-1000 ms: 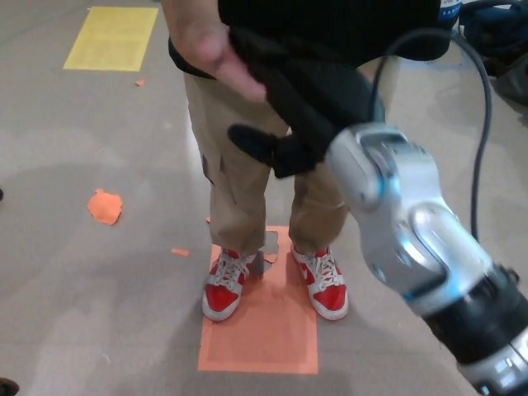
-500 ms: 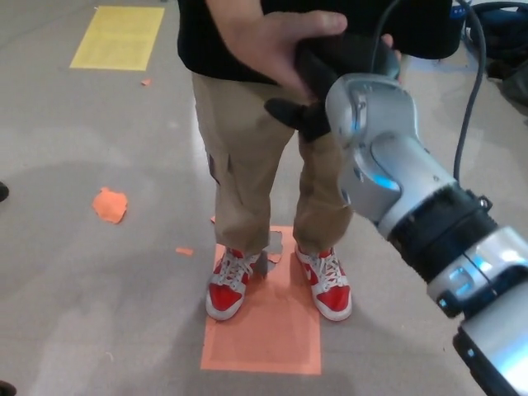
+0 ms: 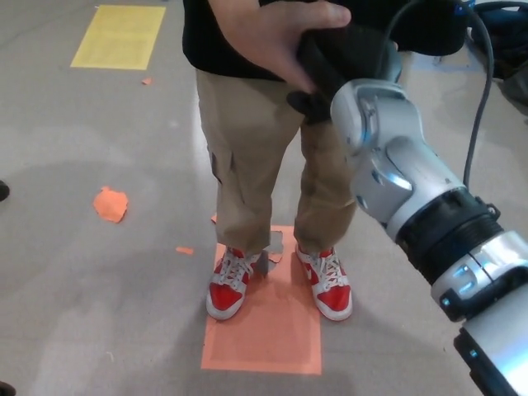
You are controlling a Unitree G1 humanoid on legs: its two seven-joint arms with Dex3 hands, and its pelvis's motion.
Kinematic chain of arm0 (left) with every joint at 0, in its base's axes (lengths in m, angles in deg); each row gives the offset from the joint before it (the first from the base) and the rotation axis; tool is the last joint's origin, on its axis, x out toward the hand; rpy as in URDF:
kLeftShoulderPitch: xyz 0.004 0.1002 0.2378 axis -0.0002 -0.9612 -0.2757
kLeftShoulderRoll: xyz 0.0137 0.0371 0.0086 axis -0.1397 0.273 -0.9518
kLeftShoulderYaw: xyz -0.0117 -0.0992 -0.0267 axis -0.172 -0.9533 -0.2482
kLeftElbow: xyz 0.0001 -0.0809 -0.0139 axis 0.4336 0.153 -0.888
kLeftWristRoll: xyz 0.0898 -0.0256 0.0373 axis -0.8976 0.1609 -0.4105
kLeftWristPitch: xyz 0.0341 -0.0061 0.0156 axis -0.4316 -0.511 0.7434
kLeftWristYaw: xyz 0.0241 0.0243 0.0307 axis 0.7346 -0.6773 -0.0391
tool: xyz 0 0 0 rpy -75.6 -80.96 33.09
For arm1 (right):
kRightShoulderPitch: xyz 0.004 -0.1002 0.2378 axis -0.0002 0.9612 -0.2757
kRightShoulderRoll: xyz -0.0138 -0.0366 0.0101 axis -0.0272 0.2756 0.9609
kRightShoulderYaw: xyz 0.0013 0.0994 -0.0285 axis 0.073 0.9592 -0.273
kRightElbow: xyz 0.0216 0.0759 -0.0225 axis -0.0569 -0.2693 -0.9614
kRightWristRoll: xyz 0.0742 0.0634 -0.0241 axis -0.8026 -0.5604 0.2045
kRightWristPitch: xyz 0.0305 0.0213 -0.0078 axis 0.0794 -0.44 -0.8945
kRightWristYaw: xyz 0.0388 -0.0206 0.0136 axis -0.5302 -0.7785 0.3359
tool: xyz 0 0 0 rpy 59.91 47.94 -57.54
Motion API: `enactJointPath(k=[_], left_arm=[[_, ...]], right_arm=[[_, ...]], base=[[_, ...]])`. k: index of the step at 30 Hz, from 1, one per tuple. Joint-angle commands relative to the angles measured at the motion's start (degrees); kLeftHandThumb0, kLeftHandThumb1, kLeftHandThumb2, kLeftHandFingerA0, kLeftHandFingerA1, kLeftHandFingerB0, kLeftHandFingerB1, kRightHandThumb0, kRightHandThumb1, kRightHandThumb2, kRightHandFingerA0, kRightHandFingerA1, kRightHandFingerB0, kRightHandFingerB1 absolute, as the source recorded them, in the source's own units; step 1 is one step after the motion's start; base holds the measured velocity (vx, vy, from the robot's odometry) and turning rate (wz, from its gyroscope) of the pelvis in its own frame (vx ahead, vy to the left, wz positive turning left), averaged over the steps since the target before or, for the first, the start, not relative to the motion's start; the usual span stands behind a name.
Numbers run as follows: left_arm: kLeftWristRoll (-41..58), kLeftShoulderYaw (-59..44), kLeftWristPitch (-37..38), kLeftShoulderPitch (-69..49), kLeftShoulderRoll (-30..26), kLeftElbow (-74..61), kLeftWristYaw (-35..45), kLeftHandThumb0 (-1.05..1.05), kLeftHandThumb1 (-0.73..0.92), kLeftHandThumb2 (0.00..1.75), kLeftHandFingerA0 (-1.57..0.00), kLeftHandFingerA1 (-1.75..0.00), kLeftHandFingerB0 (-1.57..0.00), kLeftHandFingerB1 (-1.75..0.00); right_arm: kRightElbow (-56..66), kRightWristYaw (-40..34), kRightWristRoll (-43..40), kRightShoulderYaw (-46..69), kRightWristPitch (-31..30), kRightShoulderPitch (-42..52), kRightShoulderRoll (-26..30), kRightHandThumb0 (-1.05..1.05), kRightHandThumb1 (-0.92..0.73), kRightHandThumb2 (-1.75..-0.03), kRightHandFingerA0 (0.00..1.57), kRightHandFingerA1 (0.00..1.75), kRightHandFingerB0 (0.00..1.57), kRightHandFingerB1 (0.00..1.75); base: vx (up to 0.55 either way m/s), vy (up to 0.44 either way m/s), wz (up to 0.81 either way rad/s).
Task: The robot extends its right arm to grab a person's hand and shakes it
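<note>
Head view: we see our right hand (image 3: 342, 62) raised at the top of the picture, clasped with the person's hand (image 3: 276, 37) — whose fingers wrap over it. The person stands on an orange floor mat (image 3: 264, 334) — red sneakers (image 3: 227, 285) on.

A second ago the person's hand (image 3: 285, 37) was only touching the top of the robot's right hand (image 3: 342, 70), with fingers loose. Now it is wrapped over the black hand, thumb across the top, and the two are clasped. The clasped hands have gone down a little, still close to the top edge. The robot's silver arm (image 3: 396, 177) has lowered and stretched out more.
</note>
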Motion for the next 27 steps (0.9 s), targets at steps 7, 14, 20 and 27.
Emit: enactJointPath(k=[7,14,20,27], left_arm=[[1.4,-2.1,0.9,-0.1,-1.1,0.2,-0.1,-0.26,0.59,1.07,-0.08,-0.5,-0.08,-0.5],[0.2,-1.0,1.1,-0.2,-1.4,0.6,-0.4,-0.26,0.6,1.08,-0.06,-0.5,-0.06,-0.49],[0.4,-1.4,1.7,-1.5,-1.1,0.6,-0.3,-0.26,0.59,1.07,-0.08,-0.5,-0.08,-0.5],[0.2,-1.4,1.0,-1.0,-0.7,0.7,-0.6,-0.26,0.6,1.08,-0.07,-0.5,-0.06,-0.49]], right_arm=[[39.6,1.4,-1.8,5.1,0.9,7.9,1.5,-0.08,-0.71,-0.65,0.87,1.47,0.77,0.74],[48.6,0.8,-3.2,7.1,2.2,9.6,0.5,-0.07,-0.76,-0.7,0.92,1.44,0.76,0.85],[28.8,1.9,-4.1,5.8,1.7,10.7,2.7,-0.08,-0.71,-0.59,1.08,0.85,0.77,0.66],[-4.2,0.6,-8.9,6.6,6.7,7.0,0.8,-0.09,-0.49,-0.55,1.04,0.87,0.73,0.67]], base=[[0.0,0.0,0.0],[0.0,0.0,0.0],[0.0,0.0,0.0],[0.0,0.0,0.0]])
